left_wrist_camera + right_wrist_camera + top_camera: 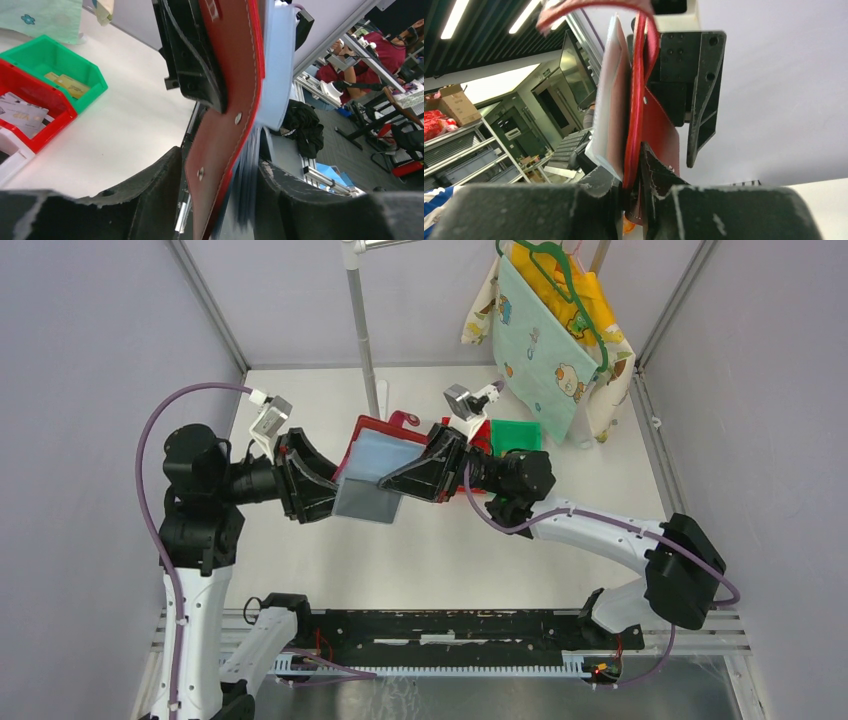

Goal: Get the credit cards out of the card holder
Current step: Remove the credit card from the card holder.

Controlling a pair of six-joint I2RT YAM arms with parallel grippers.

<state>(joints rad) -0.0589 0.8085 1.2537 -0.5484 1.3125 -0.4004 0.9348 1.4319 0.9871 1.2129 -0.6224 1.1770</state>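
Note:
The dark red card holder (372, 432) hangs in the air between both grippers, its greyish sleeves (372, 480) fanned out. My right gripper (398, 480) is shut on its red cover, which sits edge-on between the fingers in the right wrist view (659, 125). My left gripper (335, 488) is open around the holder's other corner (220, 150); one finger (285, 200) touches the blurred sleeves, and the other stands just off the cover. Golden-yellow credit cards (67, 84) lie in a green bin (90, 75). I see no card in the sleeves.
A red bin (50, 102) with pale cards stands beside the green bin (515, 435), with a white bin (10, 155) next to it. A metal pole (362, 330) and hanging cloth bags (555, 330) are at the back. A black rail (450, 625) runs along the near edge.

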